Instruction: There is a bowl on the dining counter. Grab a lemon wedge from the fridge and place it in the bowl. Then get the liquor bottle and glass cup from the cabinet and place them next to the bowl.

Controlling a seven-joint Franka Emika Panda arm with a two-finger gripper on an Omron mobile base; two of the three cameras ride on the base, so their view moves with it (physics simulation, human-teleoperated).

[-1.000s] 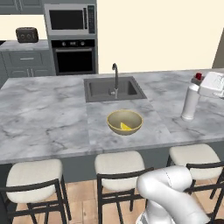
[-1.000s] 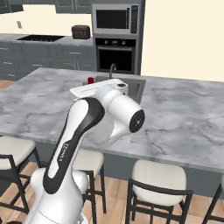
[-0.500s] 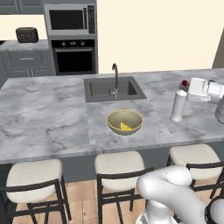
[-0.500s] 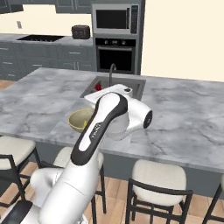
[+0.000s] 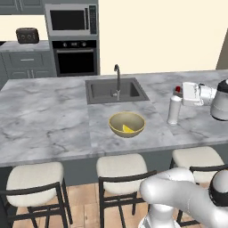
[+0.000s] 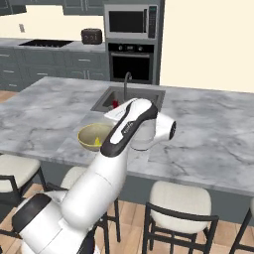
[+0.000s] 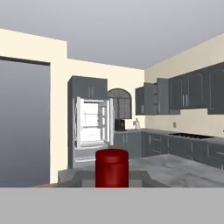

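Left base view: the gripper (image 5: 179, 92) clamps the unlabelled liquor bottle (image 5: 173, 109) upright right of the bowl (image 5: 127, 124).

Even, bright rendered light w/ no clear source; my views are soft, slightly pixelated; faint shadow under counter (image 5: 53, 120) at 6 o'clock; no glare.

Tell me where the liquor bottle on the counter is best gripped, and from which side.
The liquor bottle stands upright, right of the bowl. The narrow neck under its red cap looks best, taken horizontally from the right, away from the bowl. The gripper is already shut there.
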